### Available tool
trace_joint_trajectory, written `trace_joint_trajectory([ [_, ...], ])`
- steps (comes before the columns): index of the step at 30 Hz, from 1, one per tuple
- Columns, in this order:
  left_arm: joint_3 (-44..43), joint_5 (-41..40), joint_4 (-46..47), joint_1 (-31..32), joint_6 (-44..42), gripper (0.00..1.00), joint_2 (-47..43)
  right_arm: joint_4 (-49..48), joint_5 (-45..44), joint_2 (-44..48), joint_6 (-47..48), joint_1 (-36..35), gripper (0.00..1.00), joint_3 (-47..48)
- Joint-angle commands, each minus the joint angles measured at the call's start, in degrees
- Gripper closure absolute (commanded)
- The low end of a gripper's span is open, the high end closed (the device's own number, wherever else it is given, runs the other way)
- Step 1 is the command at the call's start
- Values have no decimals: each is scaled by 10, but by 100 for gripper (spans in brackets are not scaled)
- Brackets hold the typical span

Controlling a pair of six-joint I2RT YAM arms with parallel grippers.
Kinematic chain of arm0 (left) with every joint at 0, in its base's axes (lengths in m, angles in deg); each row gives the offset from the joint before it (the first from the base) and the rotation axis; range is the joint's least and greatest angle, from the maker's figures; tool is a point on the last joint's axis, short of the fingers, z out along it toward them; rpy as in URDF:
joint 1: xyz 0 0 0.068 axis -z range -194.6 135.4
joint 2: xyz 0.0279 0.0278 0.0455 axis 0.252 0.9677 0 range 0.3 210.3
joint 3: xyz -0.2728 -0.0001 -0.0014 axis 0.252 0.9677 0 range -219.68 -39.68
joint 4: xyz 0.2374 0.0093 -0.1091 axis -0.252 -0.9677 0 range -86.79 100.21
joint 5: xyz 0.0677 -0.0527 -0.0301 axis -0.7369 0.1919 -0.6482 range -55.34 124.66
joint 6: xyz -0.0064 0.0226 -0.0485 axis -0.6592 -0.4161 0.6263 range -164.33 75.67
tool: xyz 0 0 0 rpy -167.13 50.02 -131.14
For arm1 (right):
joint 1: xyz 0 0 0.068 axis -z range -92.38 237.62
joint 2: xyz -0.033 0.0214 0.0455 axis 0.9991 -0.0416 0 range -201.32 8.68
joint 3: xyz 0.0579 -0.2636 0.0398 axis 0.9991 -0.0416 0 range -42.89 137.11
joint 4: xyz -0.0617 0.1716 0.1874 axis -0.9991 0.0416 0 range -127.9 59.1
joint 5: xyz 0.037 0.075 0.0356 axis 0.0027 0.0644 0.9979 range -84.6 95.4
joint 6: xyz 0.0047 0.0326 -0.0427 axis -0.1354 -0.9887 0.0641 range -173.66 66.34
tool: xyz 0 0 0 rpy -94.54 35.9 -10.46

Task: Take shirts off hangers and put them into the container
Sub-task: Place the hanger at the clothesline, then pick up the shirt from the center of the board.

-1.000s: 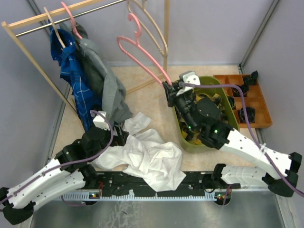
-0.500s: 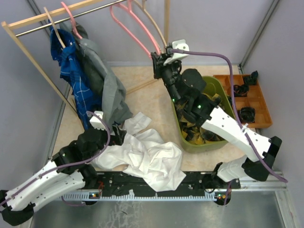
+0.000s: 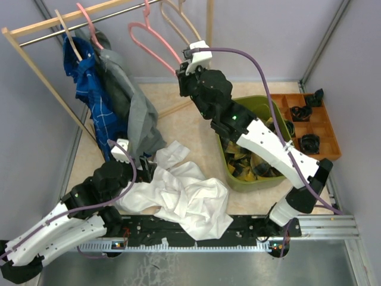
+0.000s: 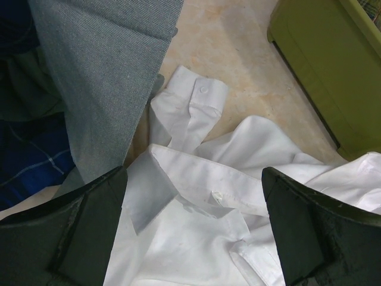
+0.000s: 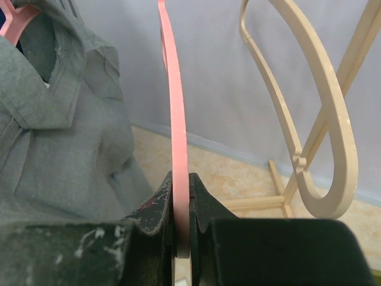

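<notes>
My right gripper (image 3: 181, 72) (image 5: 180, 179) is shut on the lower bar of a bare pink hanger (image 3: 149, 43) (image 5: 172, 89), held up with its hook at the rack's metal rod. A bare wood-coloured hanger (image 3: 178, 18) (image 5: 321, 119) hangs beside it. The grey shirt (image 3: 134, 101) (image 5: 53, 137) and the blue checked shirt (image 3: 89, 89) hang on hangers at the left. The white shirt (image 3: 178, 193) (image 4: 202, 238) lies crumpled on the table. My left gripper (image 3: 143, 168) (image 4: 193, 176) is open just above its collar. The yellow plaid shirt (image 3: 250, 164) lies in the olive-green container (image 3: 229, 173) (image 4: 321, 65).
The wooden rack frame (image 3: 36, 71) with its metal rod crosses the back left. An orange compartment tray (image 3: 324, 131) with black parts sits right of the container. The grey shirt's hem (image 4: 101, 71) hangs close to my left gripper.
My right arm has lifted the pink hanger up and to the left, from beside the container to the rod. The left arm has hardly moved.
</notes>
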Motion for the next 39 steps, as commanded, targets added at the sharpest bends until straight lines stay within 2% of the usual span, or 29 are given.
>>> trace_joint_trajectory([
  [1,-17,-1,2,-1,-13,1,5,40,15,-9,-9,7,97,59],
  [3,-19,-3,-3,-1,-10,1,7,52,14,-10,-9,8,90,60],
  [6,-25,-13,-15,-1,-5,1,7,58,23,4,-18,8,65,33],
  [9,-39,-16,-31,-1,-5,1,10,75,87,36,-39,8,62,11],
  [11,-44,-23,-41,-1,-8,1,10,71,133,68,-36,8,51,-13],
  [13,-41,-33,-44,-1,-11,1,8,75,139,98,-37,8,36,-38],
  [16,-35,-38,-41,-1,-5,1,4,84,133,154,-47,8,26,-101],
  [20,-35,-46,-51,-1,7,1,6,82,159,224,-76,8,20,-203],
  [24,-38,-57,-60,-1,18,1,9,67,189,288,-156,8,18,-318],
  [27,-38,-58,-62,-1,20,1,10,43,244,317,-212,7,17,-404],
  [30,-38,-60,-63,-1,22,1,12,38,296,314,-252,2,16,-464],
  [34,-39,-64,-65,-1,25,1,16,52,275,285,-258,-51,13,-521],
  [39,-40,-70,-69,-1,29,1,20,49,278,227,-271,-90,8,-537],
])
